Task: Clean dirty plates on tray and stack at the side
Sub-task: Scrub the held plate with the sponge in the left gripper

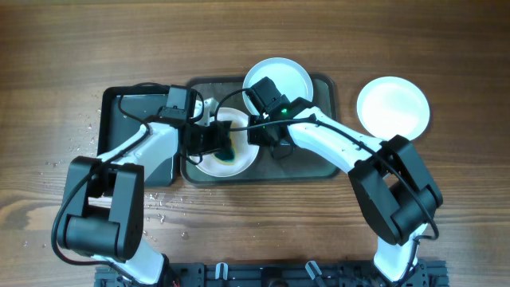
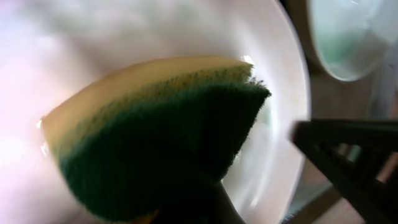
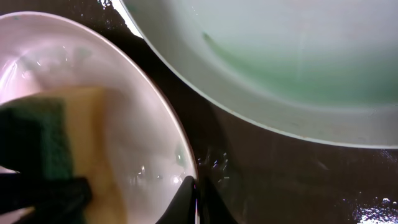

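Note:
A white plate [image 1: 239, 159] lies on the left half of the dark grey-green tray [image 1: 315, 163]. My left gripper [image 1: 217, 142] is shut on a yellow-and-green sponge [image 1: 228, 151] and presses it onto this plate; the sponge [image 2: 155, 124] fills the left wrist view. My right gripper [image 1: 256, 131] is shut on the plate's right rim, seen in the right wrist view [image 3: 196, 193] pinching the white plate [image 3: 124, 93]. A pale aqua plate [image 1: 291, 76] sits at the tray's far edge. A second white plate [image 1: 393, 104] lies on the table to the right.
A smaller glossy black tray [image 1: 127, 108] lies left of the big tray, under my left arm. Water drops dot the table by its left and front edges. The big tray's floor [image 3: 298, 180] is wet between the plates.

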Motion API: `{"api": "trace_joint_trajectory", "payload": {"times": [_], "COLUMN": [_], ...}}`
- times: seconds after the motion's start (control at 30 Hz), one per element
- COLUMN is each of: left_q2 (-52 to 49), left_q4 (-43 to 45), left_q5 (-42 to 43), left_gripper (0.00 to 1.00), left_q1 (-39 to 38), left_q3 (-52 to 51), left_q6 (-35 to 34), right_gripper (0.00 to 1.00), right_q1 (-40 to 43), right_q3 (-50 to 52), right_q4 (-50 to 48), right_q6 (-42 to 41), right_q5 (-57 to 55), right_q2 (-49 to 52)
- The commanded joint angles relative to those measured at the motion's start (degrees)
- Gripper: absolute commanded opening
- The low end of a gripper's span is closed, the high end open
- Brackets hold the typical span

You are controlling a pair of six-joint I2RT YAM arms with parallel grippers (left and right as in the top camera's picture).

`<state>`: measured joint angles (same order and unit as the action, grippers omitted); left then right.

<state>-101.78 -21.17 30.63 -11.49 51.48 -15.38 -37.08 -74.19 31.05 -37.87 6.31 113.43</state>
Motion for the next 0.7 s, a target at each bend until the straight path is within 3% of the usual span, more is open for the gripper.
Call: {"api": "trace_joint_trajectory", "payload": {"times": [0.0, 0.1, 0.27, 0.4, 0.67], "left_q2": [2.93, 7.5, 12.61, 12.31, 9.42], "left_q4": [0.87, 0.59, -1.62, -5.7, -6.27], "left_q5": [7.19, 3.96, -10.73, -20.24, -28.87], "left_gripper": [0.04, 0.04, 0.04, 0.04, 0.04], "left_q1": [-1.46, -1.49, -1.49, -1.49, -1.49], "left_q3": [-0.83, -0.79, -0.79, -0.83, -1.09], "left_q6": [1.49, 1.36, 0.33, -3.1, -3.69], "right_gripper": [0.04, 0.04, 0.05, 0.04, 0.04], "right_q1": [-0.85, -0.85, -0.85, -0.85, -0.85], "right_q3": [0.61, 0.61, 0.61, 0.61, 0.61], "right_q4": [-0.98, -1.03, -0.94, -0.9, -0.9], "right_q6": [0.35, 0.35, 0.39, 0.42, 0.39], "right_q5": [2.69, 2.71, 2.71, 2.71, 2.71], "right_q2": [0.61, 0.61, 0.61, 0.61, 0.61]}}
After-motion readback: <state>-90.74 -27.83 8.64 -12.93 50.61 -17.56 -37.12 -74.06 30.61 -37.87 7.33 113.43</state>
